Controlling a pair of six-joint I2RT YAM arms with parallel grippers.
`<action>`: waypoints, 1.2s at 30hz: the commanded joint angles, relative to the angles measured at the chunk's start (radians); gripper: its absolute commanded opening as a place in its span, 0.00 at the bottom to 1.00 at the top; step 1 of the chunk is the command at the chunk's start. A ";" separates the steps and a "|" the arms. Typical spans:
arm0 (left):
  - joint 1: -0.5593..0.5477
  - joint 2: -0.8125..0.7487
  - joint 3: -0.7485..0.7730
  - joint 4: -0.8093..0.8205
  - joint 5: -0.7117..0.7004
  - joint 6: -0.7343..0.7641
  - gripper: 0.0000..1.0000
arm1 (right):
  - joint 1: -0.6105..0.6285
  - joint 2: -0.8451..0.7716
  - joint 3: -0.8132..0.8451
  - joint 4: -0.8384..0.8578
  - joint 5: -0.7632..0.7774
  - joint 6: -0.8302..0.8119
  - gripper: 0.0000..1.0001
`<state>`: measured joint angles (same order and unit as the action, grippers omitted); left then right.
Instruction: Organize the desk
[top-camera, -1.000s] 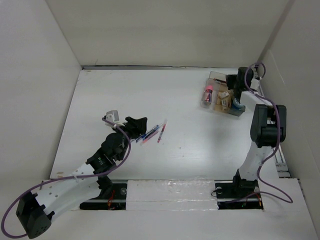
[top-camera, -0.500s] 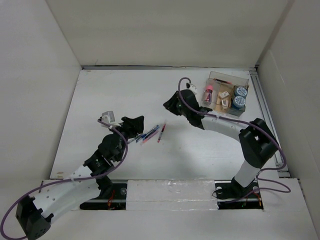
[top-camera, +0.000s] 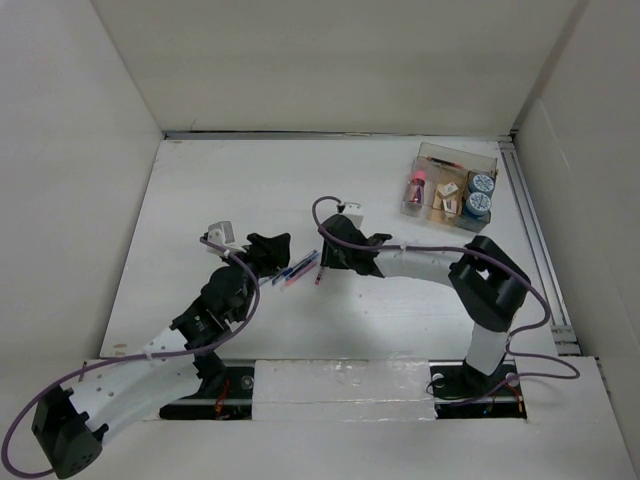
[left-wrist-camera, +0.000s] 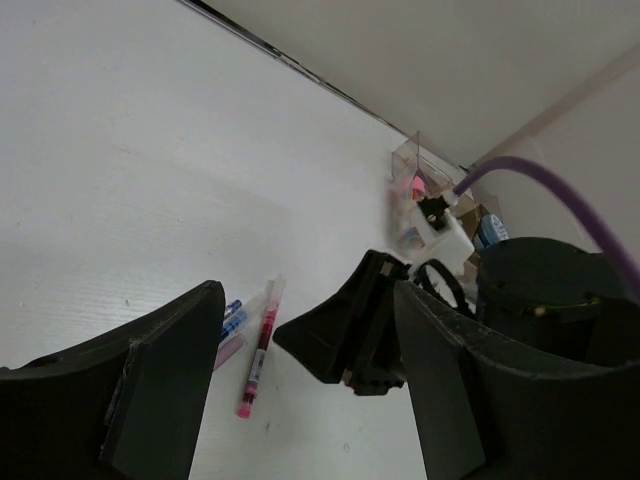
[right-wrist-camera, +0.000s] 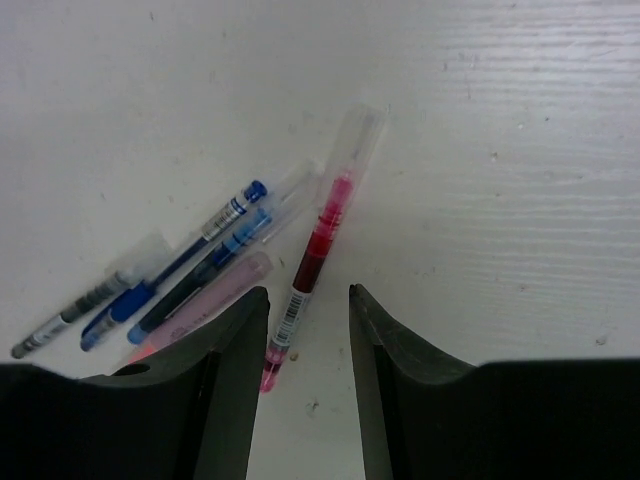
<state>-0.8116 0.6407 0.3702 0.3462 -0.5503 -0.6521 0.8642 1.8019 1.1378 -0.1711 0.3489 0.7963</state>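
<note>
Several pens (top-camera: 296, 270) lie loose mid-tabletop (top-camera: 220, 190), which spans beneath both arms; we record the right pincer (right-wrist-camera: 308, 300) part-open and empty, straddling the red pen (right-wrist-camera: 318, 250), apparently to grasp it, and the left pincer (top-camera: 272, 243) gaping, empty, just beside.

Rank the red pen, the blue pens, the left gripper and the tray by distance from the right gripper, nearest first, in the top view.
1. Red pen: at the right gripper, one end between its open fingers.
2. Blue pens: just left of the red pen.
3. Left gripper: farther left, beyond the blue pens.
4. Tray: far off, at the back right of the desk.
</note>
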 joint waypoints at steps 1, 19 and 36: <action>-0.004 -0.024 0.012 0.028 0.000 0.012 0.65 | 0.002 0.011 0.046 -0.025 0.006 -0.031 0.44; -0.004 -0.030 0.018 0.022 0.018 0.008 0.65 | 0.002 0.183 0.168 -0.137 0.116 -0.011 0.24; 0.005 -0.019 0.018 0.025 0.026 0.008 0.65 | -0.358 -0.128 0.056 0.097 -0.103 0.107 0.00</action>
<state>-0.8097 0.6209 0.3702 0.3470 -0.5304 -0.6521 0.5938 1.7123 1.1503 -0.2173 0.3557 0.8551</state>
